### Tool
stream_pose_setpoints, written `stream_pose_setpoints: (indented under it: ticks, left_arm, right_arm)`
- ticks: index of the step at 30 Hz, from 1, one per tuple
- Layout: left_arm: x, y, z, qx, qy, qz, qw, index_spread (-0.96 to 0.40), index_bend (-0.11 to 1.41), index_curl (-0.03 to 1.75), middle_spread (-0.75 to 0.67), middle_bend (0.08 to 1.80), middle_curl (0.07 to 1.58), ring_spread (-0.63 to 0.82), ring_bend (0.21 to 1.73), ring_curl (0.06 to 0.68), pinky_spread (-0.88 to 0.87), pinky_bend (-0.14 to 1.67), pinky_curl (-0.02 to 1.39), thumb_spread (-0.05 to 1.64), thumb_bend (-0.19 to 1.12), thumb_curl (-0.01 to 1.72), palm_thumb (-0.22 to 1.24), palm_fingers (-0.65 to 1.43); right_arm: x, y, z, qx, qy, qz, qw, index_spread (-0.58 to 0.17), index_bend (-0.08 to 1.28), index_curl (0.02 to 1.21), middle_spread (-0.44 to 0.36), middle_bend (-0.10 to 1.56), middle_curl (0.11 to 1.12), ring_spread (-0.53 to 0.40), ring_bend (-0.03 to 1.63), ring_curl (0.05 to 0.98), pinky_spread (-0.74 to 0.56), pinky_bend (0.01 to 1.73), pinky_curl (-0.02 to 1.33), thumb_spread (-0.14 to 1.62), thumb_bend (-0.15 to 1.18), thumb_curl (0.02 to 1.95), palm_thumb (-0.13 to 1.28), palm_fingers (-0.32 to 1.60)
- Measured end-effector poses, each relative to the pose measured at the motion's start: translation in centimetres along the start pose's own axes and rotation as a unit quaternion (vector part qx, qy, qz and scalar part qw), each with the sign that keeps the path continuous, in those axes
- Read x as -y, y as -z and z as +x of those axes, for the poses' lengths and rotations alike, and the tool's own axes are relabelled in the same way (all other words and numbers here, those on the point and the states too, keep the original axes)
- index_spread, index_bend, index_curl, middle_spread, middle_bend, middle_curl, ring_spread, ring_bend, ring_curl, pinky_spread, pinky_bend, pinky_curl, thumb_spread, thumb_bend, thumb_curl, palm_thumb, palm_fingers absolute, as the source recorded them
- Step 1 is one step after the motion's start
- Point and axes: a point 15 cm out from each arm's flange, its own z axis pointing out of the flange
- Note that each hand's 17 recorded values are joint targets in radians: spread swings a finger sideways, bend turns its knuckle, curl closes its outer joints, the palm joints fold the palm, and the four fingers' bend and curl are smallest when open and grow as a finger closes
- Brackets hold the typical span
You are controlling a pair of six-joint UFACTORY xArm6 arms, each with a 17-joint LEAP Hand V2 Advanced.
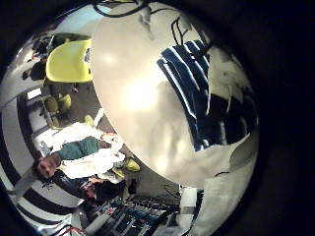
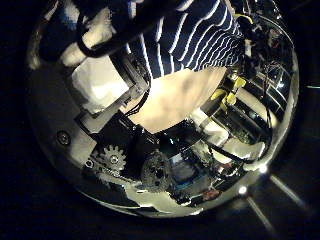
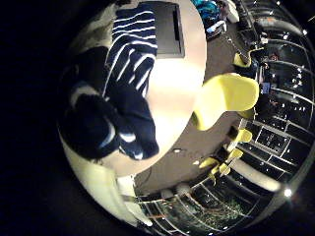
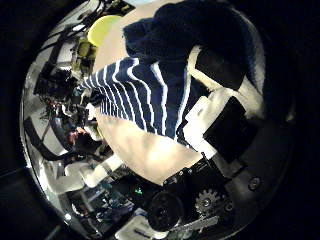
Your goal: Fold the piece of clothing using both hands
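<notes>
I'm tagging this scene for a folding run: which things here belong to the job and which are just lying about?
Job:
- striped garment, dark with white stripes, lying on the table
- right hand, white and black parts by the garment

Lying about:
- yellow chair beside the table
- dark flat panel on the table past the garment
</notes>
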Motion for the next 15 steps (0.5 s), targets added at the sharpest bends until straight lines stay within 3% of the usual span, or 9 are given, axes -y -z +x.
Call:
stream_pose_setpoints:
  ticks: [6,8,9,11,12,14,15]
  left_arm:
    - [2.0,-1.0,-0.8,-0.002,0.019,0.018,0.9997,-0.73,0.18,1.33,-0.62,0.89,0.94,-0.47,1.29,0.532,-0.67,1.00,0.79,1.10,-0.02,0.59,0.73,1.00]
    - [2.6,-1.0,-1.3,-0.003,0.030,0.029,0.9991,-0.73,0.18,1.33,-0.62,0.89,0.95,-0.47,1.29,0.532,-0.67,0.99,0.80,1.09,-0.03,0.58,0.71,0.98]
    - [2.8,-1.0,-1.6,-0.005,0.035,0.033,0.9988,-0.72,0.18,1.33,-0.62,0.89,0.95,-0.48,1.28,0.531,-0.67,0.99,0.80,1.09,-0.03,0.57,0.69,0.95]
    - [3.1,-0.9,-2.4,-0.009,0.046,0.043,0.9979,-0.71,0.17,1.32,-0.62,0.86,0.94,-0.49,1.25,0.527,-0.67,0.97,0.80,1.08,-0.03,0.55,0.66,0.82]
    - [3.3,-0.7,-2.7,-0.012,0.052,0.050,0.9973,-0.71,0.17,1.31,-0.61,0.86,0.94,-0.49,1.25,0.531,-0.67,0.97,0.81,1.09,-0.03,0.54,0.65,0.79]
    - [3.3,0.3,-3.3,-0.021,0.063,0.068,0.9955,-0.69,0.16,1.29,-0.60,0.79,0.93,-0.49,1.23,0.529,-0.68,0.97,0.81,1.09,-0.03,0.53,0.63,0.66]
    - [3.2,0.7,-3.5,-0.025,0.067,0.075,0.9946,-0.67,0.15,1.27,-0.57,0.70,0.91,-0.49,1.22,0.526,-0.67,0.98,0.82,1.09,-0.03,0.52,0.62,0.53]
  right_arm:
    - [4.3,-2.1,-0.1,-0.005,-0.013,0.034,0.999,-0.448,0.81,1.14,-0.211,1.25,0.99,-0.253,1.47,0.814,-0.30,1.16,1.15,1.33,-0.02,0.50,0.91,0.65]
    - [5.5,-2.4,0.1,-0.007,-0.016,0.052,0.998,-0.445,0.73,1.11,-0.214,1.23,0.97,-0.257,1.48,0.813,-0.31,1.15,1.14,1.33,-0.03,0.49,0.88,0.59]
    - [6.1,-2.3,0.2,-0.009,-0.016,0.065,0.998,-0.439,0.59,1.07,-0.214,1.20,0.96,-0.261,1.50,0.811,-0.32,1.15,1.12,1.33,-0.02,0.48,0.86,0.49]
    - [7.5,-1.8,0.5,-0.011,-0.018,0.092,0.995,-0.435,0.47,1.02,-0.217,1.15,0.93,-0.264,1.49,0.798,-0.35,1.14,1.10,1.33,-0.02,0.47,0.84,0.41]
    - [8.1,-1.5,0.7,-0.011,-0.020,0.107,0.994,-0.431,0.39,0.97,-0.208,1.03,0.90,-0.271,1.47,0.777,-0.36,1.10,1.07,1.33,-0.03,0.46,0.81,0.26]
    - [8.9,-0.6,1.9,-0.009,-0.031,0.133,0.991,-0.434,0.36,0.91,-0.191,0.90,0.84,-0.265,1.38,0.745,-0.35,1.02,1.03,1.34,-0.02,0.45,0.79,0.05]
    - [9.0,-0.2,3.0,-0.007,-0.041,0.143,0.989,-0.438,0.35,0.88,-0.184,0.87,0.82,-0.264,1.35,0.733,-0.35,1.00,1.01,1.34,-0.02,0.44,0.78,0.07]
